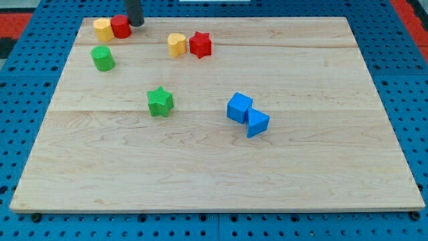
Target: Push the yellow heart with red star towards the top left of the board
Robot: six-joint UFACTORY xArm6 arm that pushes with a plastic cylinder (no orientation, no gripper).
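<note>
The yellow heart sits near the view's top, left of centre, with a narrow gap to the red star on its right. My tip is at the top edge of the board, just right of a red cylinder, which touches a yellow block at the top left. The tip is about sixty pixels left of and slightly above the yellow heart, apart from it.
A green cylinder stands below the top-left pair. A green star lies left of centre. A blue cube and a blue triangular block touch each other right of centre. The wooden board lies on a blue pegboard.
</note>
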